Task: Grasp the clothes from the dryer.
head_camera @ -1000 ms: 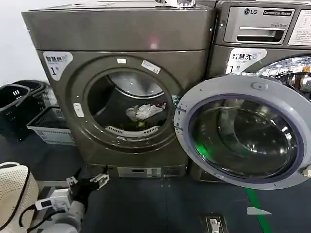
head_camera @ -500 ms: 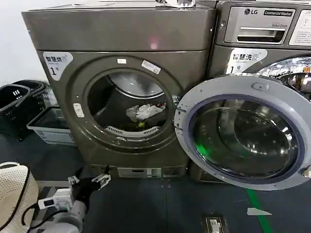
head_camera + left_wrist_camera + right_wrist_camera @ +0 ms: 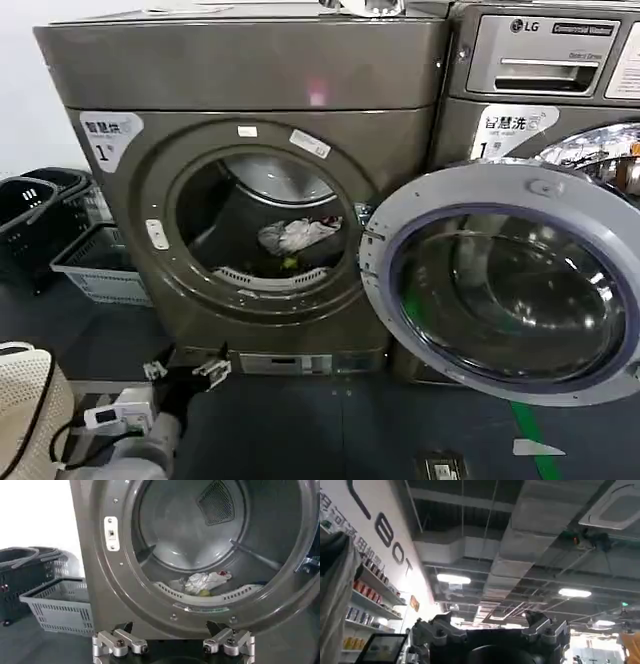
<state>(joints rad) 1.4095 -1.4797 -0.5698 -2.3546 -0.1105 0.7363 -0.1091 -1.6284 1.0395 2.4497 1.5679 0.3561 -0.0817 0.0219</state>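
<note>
left gripper [image 3: 185, 372] wide apart, empty, low before dryer [image 3: 240, 70] | clothes [image 3: 295, 236] inside dryer | right gripper [image 3: 492, 630] wide, pointing at ceiling

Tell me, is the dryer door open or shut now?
Open. The door is swung fully aside to the right, and the clothes lie visible inside the dryer.

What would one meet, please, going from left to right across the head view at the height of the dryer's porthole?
Dark basket → grey basket → dryer rim → clothes in the drum → open door.
</note>
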